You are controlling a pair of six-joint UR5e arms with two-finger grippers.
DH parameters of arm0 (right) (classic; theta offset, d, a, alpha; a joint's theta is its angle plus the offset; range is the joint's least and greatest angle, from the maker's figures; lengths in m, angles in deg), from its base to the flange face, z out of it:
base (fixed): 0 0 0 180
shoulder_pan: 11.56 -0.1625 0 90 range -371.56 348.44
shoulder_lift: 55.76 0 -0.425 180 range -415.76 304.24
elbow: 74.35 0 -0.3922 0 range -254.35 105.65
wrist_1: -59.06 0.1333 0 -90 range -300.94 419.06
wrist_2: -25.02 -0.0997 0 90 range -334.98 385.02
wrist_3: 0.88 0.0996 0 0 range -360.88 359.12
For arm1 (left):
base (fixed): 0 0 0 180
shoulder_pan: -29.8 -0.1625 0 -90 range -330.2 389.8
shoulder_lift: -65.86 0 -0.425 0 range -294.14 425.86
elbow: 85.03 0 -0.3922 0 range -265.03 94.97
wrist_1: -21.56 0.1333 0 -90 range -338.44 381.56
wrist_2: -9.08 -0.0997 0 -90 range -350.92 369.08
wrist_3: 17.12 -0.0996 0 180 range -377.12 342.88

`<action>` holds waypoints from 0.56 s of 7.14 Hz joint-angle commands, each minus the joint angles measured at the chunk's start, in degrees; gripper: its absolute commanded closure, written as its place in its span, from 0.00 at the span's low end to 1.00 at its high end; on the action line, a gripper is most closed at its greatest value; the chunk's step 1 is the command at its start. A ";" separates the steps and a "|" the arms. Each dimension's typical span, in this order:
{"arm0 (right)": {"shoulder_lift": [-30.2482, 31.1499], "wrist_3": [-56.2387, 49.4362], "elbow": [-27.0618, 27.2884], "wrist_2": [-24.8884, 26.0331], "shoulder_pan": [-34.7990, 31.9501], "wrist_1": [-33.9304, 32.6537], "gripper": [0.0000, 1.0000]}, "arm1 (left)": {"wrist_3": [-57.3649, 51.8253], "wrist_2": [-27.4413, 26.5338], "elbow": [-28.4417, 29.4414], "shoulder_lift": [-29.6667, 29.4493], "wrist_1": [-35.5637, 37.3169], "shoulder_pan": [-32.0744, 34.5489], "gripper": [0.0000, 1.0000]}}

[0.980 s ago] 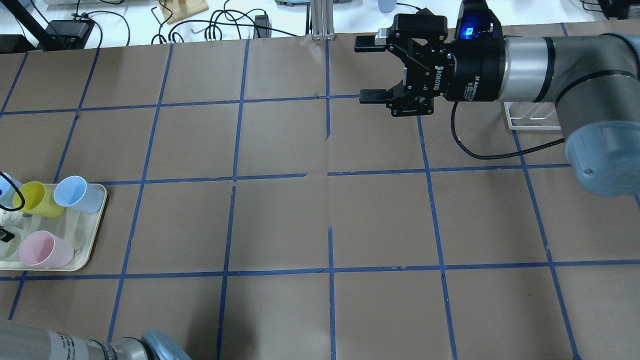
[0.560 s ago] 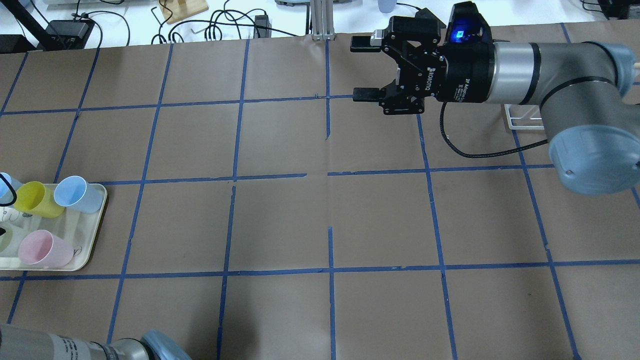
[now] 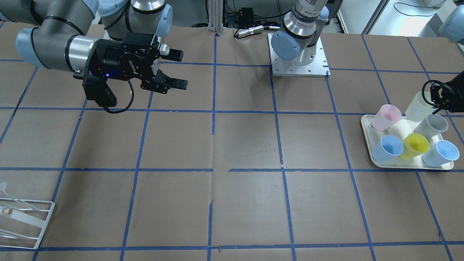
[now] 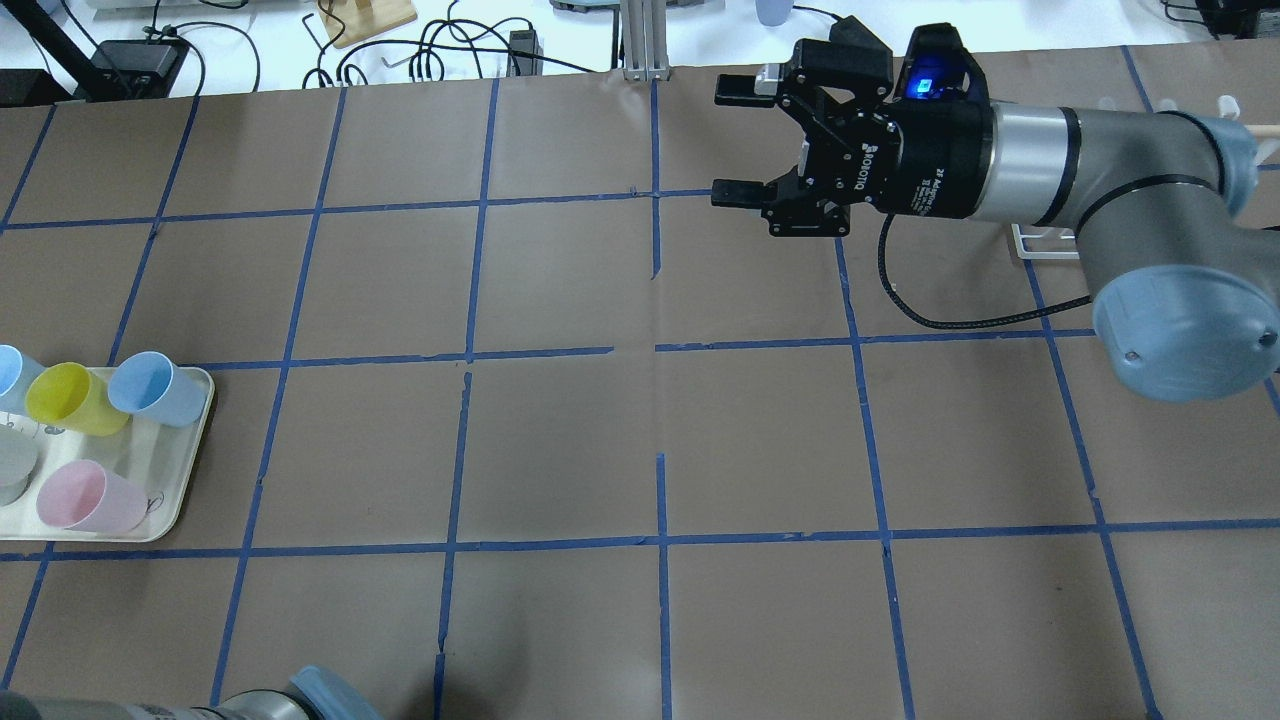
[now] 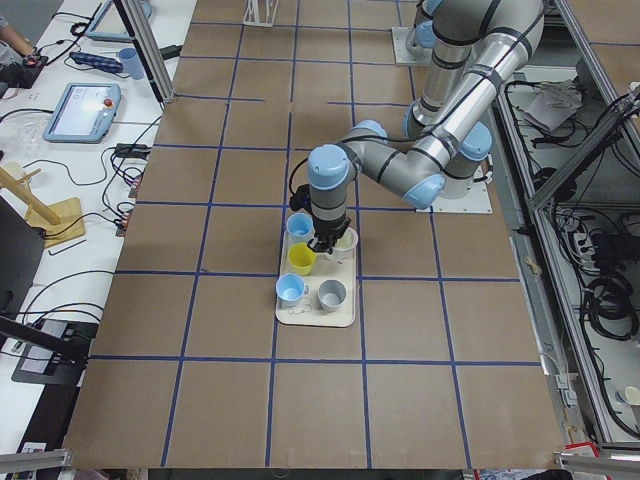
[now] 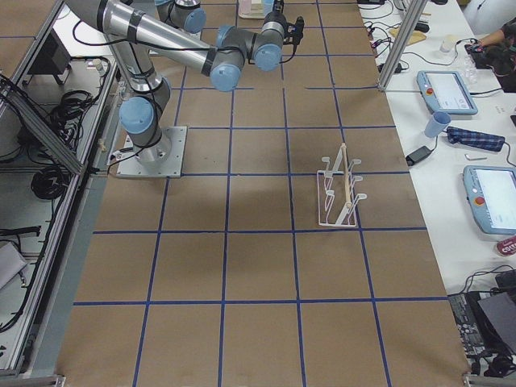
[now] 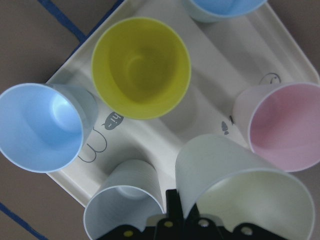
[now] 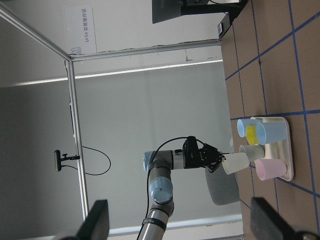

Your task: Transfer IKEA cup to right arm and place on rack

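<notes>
- ROBOTIQ stands in white capitals on the black body of the right pincer (image 4: 735, 140). In the overhead view the word runs sideways, just behind the fingers.
- The same ROBOTIQ brand shows on that pincer in the front-facing view, where it reads sideways.
- On the black wrist ring of the right arm (image 4: 1040, 165), beside the brand, there are lines of small white print. They begin with "2F"; the rest is too small to read.
- The cream tray (image 7: 225, 55) bears a small "hi" inside a drawn speech bubble, just beside the yellow cup (image 7: 141, 67).
- A white notice (image 8: 80, 30) on the far panel carries sideways print, too small to read.
</notes>
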 commanded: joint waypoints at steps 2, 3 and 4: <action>0.32 1.70 0.31 0.13 0.49 0.77 0.00 | 9.71 14.83 6.20 7.29 -26.14 3.58 1.00; 0.42 6.49 0.05 0.39 0.14 0.68 0.00 | 11.74 23.69 6.29 9.31 -32.99 6.21 1.00; 0.68 9.23 0.14 0.57 -0.21 0.68 0.00 | 16.81 31.61 6.11 10.28 -39.94 8.85 1.00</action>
